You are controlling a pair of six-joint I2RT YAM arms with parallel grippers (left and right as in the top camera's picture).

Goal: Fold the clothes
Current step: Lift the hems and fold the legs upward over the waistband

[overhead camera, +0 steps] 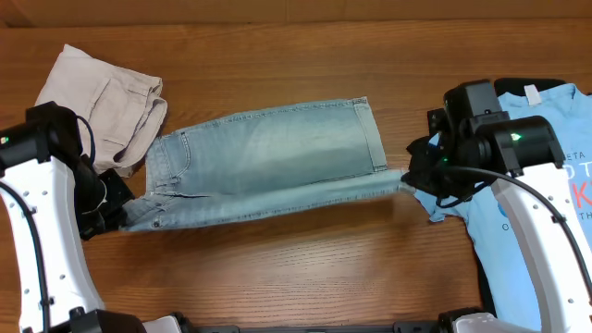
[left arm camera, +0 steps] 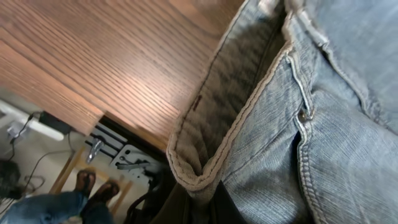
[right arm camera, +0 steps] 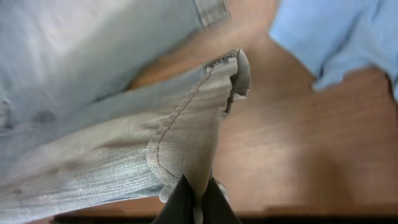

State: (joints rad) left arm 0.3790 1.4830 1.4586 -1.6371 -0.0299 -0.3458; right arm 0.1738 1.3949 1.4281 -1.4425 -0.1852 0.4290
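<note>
Across the table [overhead camera: 305,277], the denim shorts [overhead camera: 264,157] stretch between the left gripper [overhead camera: 113,211], clamped on their waistband at 8 o'clock, and the right gripper [overhead camera: 413,178], pinching the hem at 3 o'clock, its arm partly hiding the frame-cropped T-shirt [overhead camera: 555,120].

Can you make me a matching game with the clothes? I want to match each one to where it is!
Things:
1. denim shorts
2. beige shorts
3. blue T-shirt

Places:
A. bunched up at the far left of the table
B. on the right side of the table
C. in the middle, pinched at one end by the left gripper and at the other by the right gripper

Pairs: 1-C, 2-A, 3-B
</note>
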